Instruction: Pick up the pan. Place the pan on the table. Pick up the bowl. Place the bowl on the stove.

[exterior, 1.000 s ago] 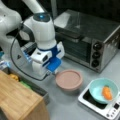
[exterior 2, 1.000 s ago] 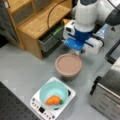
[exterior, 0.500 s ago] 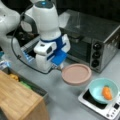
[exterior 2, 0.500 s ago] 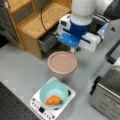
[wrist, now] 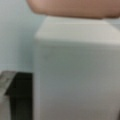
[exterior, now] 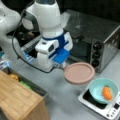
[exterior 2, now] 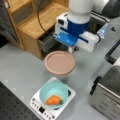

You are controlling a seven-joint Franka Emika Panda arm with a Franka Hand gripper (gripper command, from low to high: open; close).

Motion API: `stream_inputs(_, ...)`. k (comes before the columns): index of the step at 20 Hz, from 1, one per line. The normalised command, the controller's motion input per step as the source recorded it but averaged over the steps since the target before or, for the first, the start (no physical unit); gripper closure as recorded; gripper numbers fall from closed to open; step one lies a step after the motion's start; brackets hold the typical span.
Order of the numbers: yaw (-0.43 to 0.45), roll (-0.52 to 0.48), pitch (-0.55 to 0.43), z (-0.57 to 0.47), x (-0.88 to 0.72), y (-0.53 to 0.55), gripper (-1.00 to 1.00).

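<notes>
Tool [exterior: 60,65] grips flat round matte-pink pan [exterior: 79,72] by handle.

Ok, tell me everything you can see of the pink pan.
The pan is a flat, round, shallow, dusty-pink dish with a low raised rim, matte and empty. In both front views it sits level at the hand, its short handle hidden beneath the hand, above the grey table beside the stove, which carries the teal bowl. In the wrist view its pink edge fills the top.

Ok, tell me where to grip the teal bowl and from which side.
Pinch the bowl wall at its rim, coming straight down: it sits upright on the stove, no handle. Take the side clear of the orange food. The gripper holds the pan.
</notes>
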Motion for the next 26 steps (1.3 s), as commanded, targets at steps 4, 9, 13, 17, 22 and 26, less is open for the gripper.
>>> stream_inputs(4,-0.033,0.207,0.295,0.21,0.32,0.00,1.00)
stream_inputs(9,-0.020,0.180,0.265,0.23,0.38,-0.02,1.00)
stream_inputs(13,-0.008,0.160,0.260,0.22,0.36,-0.04,1.00)
stream_inputs(17,-0.007,0.157,0.257,0.21,0.32,-0.04,1.00)
stream_inputs(22,-0.008,0.167,0.246,0.21,0.30,-0.04,1.00)
stream_inputs(26,-0.003,0.202,0.218,0.22,0.33,-0.05,1.00)
